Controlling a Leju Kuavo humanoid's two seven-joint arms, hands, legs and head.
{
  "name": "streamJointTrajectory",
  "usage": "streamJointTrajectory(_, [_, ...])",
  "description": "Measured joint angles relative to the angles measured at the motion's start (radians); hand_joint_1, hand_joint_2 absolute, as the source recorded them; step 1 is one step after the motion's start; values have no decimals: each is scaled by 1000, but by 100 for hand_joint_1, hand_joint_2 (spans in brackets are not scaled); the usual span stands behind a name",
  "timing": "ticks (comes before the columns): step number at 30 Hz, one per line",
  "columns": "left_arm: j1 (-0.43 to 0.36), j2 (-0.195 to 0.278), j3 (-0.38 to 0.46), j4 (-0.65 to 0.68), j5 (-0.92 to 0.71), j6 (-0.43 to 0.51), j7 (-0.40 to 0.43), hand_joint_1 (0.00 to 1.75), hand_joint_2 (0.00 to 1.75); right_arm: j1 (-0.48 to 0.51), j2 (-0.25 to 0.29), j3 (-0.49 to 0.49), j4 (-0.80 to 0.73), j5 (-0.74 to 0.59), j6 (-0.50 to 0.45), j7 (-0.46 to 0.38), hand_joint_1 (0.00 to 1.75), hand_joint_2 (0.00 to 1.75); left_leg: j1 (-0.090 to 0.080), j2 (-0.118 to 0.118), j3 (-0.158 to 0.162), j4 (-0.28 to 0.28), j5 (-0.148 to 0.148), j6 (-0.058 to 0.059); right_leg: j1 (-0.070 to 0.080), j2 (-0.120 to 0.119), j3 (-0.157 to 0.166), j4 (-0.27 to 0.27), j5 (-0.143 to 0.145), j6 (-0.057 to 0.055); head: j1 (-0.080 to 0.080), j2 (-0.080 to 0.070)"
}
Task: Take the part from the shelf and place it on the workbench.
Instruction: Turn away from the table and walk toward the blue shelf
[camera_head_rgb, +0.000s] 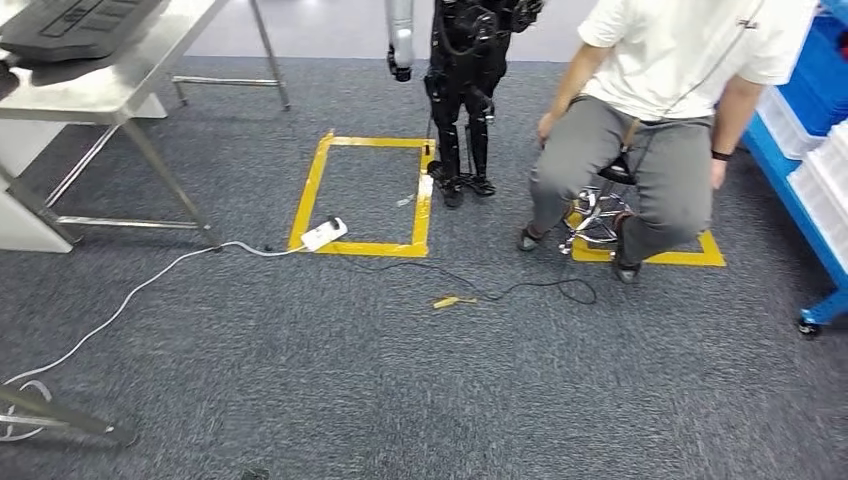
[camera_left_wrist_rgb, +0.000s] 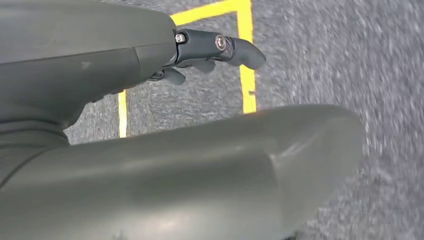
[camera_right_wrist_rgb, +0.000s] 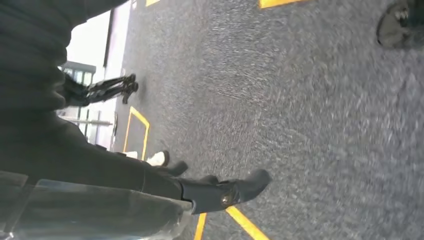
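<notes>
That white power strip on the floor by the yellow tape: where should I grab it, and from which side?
Probably across the long sides of the power strip, coming straight down from above: it lies flat on the carpet, slanted over the yellow tape. Its cable leaves one end, so stay mid-body.

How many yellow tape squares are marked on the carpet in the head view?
2. One full square lies beside the other robot's feet, with a white power strip on its edge. The second lies under the seated person's stool, mostly hidden.
</notes>
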Motion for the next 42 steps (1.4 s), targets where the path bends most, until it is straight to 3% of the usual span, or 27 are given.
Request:
streamJointTrajectory(1, [1,0,0,0,0,0,1,0,0,0,0,-1,0,0,0,0,0,175,0,-13,-31,61,-26,1,6,13,0,0,0,-3,0,0])
streamJointTrajectory(2, [2,0,0,1,0,0,1,0,0,1,0,-1,0,0,0,0,0,175,0,-19,-52,97,-33,2,11,28,0,0,-1,-5,0,0])
streamJointTrajectory(3, [3,0,-1,1,0,0,1,0,0,2,0,-1,0,0,0,0,0,175,-1,-21,-55,95,-19,5,15,42,-2,0,-1,-5,0,0])
streamJointTrajectory(5, [3,0,-1,1,0,0,1,0,0,4,1,-2,0,-1,0,0,0,175,-2,-35,-7,-19,51,17,19,70,-1,0,0,-4,0,0])
streamJointTrajectory(7, [3,3,-1,1,0,0,2,0,0,5,3,-3,0,-2,0,0,0,175,-10,-72,48,-137,104,31,23,93,5,1,0,0,1,0])
streamJointTrajectory(9, [0,4,-1,1,-1,0,3,0,0,4,4,-3,0,-2,0,-1,0,175,-21,-87,64,-169,116,42,26,111,3,-2,1,10,2,0])
streamJointTrajectory(11, [-5,4,-2,0,-2,0,3,0,0,4,4,-3,0,-2,0,-2,0,175,-24,-69,70,-181,124,54,27,124,-3,-4,3,21,1,0])
streamJointTrajectory(13, [-9,3,-2,0,-2,0,3,0,0,5,2,-4,0,-2,0,-3,0,175,-21,-49,75,-197,138,65,26,96,-18,26,-13,24,3,0])
streamJointTrajectory(16, [-7,2,-3,0,-2,-2,3,0,0,1,1,-5,0,0,0,-3,0,175,-21,-10,69,-204,146,70,20,25,-118,214,-102,16,7,0])
streamJointTrajectory(17, [-5,2,-3,0,-2,-2,3,0,0,1,1,-6,0,0,0,-3,0,175,-21,5,66,-204,146,70,16,18,-147,267,-120,19,7,0])
streamJointTrajectory(18, [-4,2,-3,0,-1,-2,3,0,0,2,0,-6,0,1,0,-3,0,175,-21,20,63,-204,146,69,12,14,-155,282,-122,28,8,0])
streamJointTrajectory(19, [-4,2,-3,1,-1,-2,3,0,0,4,0,-6,0,1,0,-3,0,175,-20,33,63,-204,145,67,8,7,-140,253,-107,40,8,0])
streamJointTrajectory(21, [-4,2,-3,1,1,-2,4,0,0,5,-1,-6,0,2,0,-2,0,175,-21,57,67,-203,141,58,-1,-36,-61,109,-58,60,9,0])
streamJointTrajectory(22, [-3,2,-3,1,1,-2,4,0,0,3,-1,-7,0,3,0,-2,0,175,-23,68,71,-202,136,50,-1,-67,-26,49,-37,63,10,0])
streamJointTrajectory(24, [-2,3,-3,1,2,-2,4,0,0,-2,1,-7,0,3,1,-2,0,175,-28,91,83,-201,125,35,5,-97,-3,1,-16,54,7,0])
streamJointTrajectory(26, [-4,3,-3,0,2,-2,4,0,0,-2,0,-8,0,3,1,-1,0,175,-24,114,95,-201,115,22,5,-72,-5,0,-9,38,3,0])
streamJointTrajectory(27, [-5,2,-3,0,2,-2,4,0,0,-1,0,-8,0,2,2,0,0,175,-19,104,95,-190,104,16,1,-58,-3,-1,-7,30,3,0])
streamJointTrajectory(28, [-6,2,-3,0,2,-2,4,0,0,-1,0,-9,0,2,2,1,0,175,-14,80,87,-164,83,12,-2,-45,0,-3,-4,20,1,0])
streamJointTrajectory(30, [-5,2,-3,0,1,-2,4,0,0,-1,0,-9,0,2,3,3,0,175,-9,13,36,-45,12,6,0,-18,2,-3,1,4,-2,0])
streamJointTrajectory(32, [0,1,-4,1,1,-2,4,0,0,0,0,-9,0,1,4,4,0,175,-9,-15,-30,82,-39,8,10,12,1,-3,2,-3,-3,0])
streamJointTrajectory(33, [2,1,-4,1,2,-2,4,0,0,1,0,-9,0,2,6,3,0,175,-9,-18,-48,104,-35,10,14,28,1,-3,2,-4,-2,0])
streamJointTrajectory(34, [3,1,-4,1,2,-2,3,0,0,2,0,-9,0,2,7,2,0,175,-9,-20,-45,83,-9,16,18,44,2,-2,3,-5,-3,0])
streamJointTrajectory(36, [4,3,-4,1,4,-2,3,0,0,4,0,-9,0,4,9,0,0,175,-13,-47,3,-49,77,33,21,72,6,-3,4,-5,-2,0])
streamJointTrajectory(38, [4,7,-4,1,5,-2,1,0,0,3,4,-9,0,4,10,-1,0,175,-22,-79,46,-155,128,51,24,92,6,-2,5,-2,-2,0])
streamJointTrajectory(39, [3,8,-4,1,6,-2,1,0,0,3,5,-9,1,4,10,-2,0,175,-26,-84,53,-173,133,57,25,101,4,-3,6,2,-2,0])
streamJointTrajectory(41, [0,8,-4,1,5,-2,0,0,0,4,5,-9,1,4,10,-3,0,175,-30,-68,56,-185,138,68,28,116,-4,-8,10,13,-3,0])
streamJointTrajectory(42, [-2,6,-3,0,5,-2,0,0,0,4,4,-9,1,3,10,-2,0,175,-28,-58,60,-197,145,73,30,110,-12,-2,8,18,-2,0])
